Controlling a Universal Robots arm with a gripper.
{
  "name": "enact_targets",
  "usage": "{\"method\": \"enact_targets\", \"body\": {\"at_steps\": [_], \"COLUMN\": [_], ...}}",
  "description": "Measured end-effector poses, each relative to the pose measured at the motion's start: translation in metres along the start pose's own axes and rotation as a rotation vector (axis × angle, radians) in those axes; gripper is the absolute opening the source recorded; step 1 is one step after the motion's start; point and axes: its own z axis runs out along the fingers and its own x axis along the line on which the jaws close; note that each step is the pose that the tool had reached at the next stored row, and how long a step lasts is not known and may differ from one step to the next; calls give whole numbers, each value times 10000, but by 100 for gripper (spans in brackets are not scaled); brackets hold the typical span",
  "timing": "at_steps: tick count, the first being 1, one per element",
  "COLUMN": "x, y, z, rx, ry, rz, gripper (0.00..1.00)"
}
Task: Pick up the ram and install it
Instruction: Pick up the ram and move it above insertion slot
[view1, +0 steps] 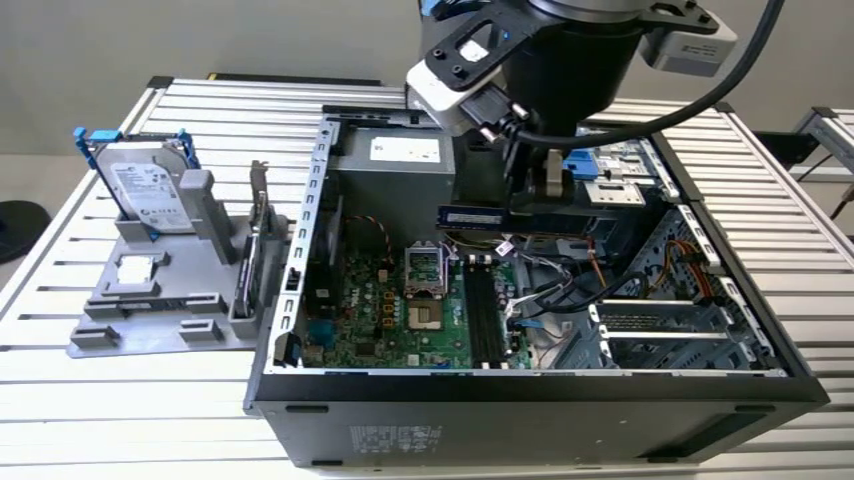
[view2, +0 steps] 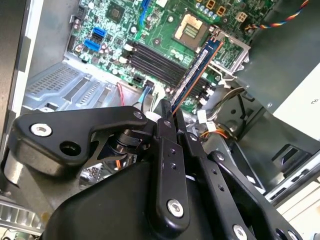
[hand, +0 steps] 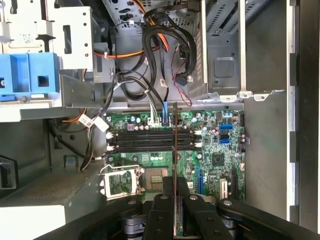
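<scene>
Scene: an open computer case (view1: 534, 420) lies on its side on a slatted table (view1: 107, 420), with its motherboard (view1: 387, 320) facing up.
Gripper: the gripper (view1: 523, 200) hangs over the inside of the case, above the board and clear of it.
Jaws: closed on the middle part of the ram, with a finger pressed to each flat face, as the first wrist view shows.
Ram: the ram (view2: 200, 67) is a thin, dark blue stick held in the air. It juts from the fingers on both sides. In the first wrist view it appears edge-on as a narrow line (hand: 174, 145).
Relation to slots: the black memory slots (hand: 150, 141) lie beside the processor socket (hand: 120, 182) and appear empty. The ram's long axis runs across the slots, not along them, and it touches none of them.
Handling (judged): light, stiff and thin. It should not sag when held by one end, but it is brittle under twist or side load. Its smooth faces may slip in a weak pinch.
Where to hold (judged): by the flat faces or short ends, away from the contact edge. A grip at one end leaves the free length acting as a lever.
Outside the case: a hard drive (view1: 140, 185) in a blue frame stands in a grey holder (view1: 147, 310) at the exterior view's left.
</scene>
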Motion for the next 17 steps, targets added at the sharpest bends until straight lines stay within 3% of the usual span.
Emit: {"method": "enact_targets", "body": {"at_steps": [8, 17], "x": [9, 13], "y": [102, 112], "z": [2, 2], "rx": [0, 0], "ry": [1, 0], "rz": [24, 25], "gripper": [0, 0]}}
